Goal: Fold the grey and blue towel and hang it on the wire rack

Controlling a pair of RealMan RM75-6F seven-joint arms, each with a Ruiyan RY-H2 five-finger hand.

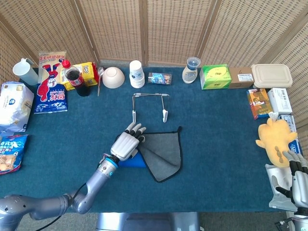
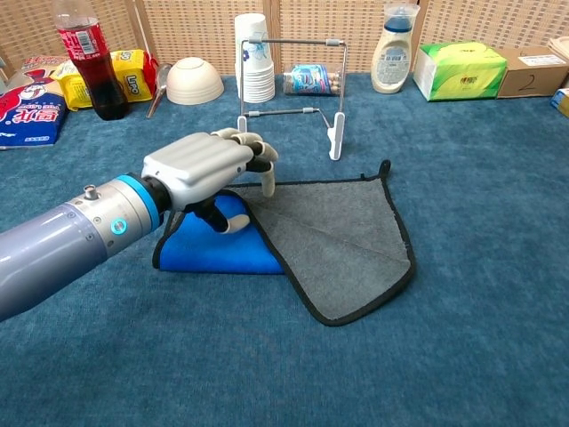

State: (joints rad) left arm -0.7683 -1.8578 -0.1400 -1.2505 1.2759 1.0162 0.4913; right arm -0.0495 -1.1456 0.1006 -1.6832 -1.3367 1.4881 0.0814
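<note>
Towel [image 1: 161,153] flat on the blue tabletop [image 1: 221,144], just in front of the wire rack [image 1: 150,107] and not touching it. Partly folded already: grey flap [image 2: 342,240] spread to the right, blue face [image 2: 218,249] showing at the left under the arm. Not yet on the rack.

Left hand [image 2: 206,169] over the towel's far-left corner, fingers [image 2: 258,156] curled downward near the black edge. Cannot tell from either view whether any cloth is pinched between thumb and fingers; possibly only hovering or resting on it. Right hand [image 1: 298,179] parked at the tabletop's right edge, beside a yellow plush toy [image 1: 276,139], apparently holding nothing.

Likely troubles from here:
- Thin cloth lying flat, so easy to miss; fingertips sliding over the edge and lifting nothing, or bunching the corner instead.
- Only one layer caught, so the fold opening up or going crooked once raised.
- One-corner lift leaving the rest dragging on the carpet-like cover, twisting the fold.
- Rack light and close behind the hand; a knuckle or forearm bump enough to tip or shove it toward the paper cups [image 1: 137,74] and bowl [image 1: 113,77].
- Uneven drape over the top bar, so weight pulling the towel off one side.
</note>
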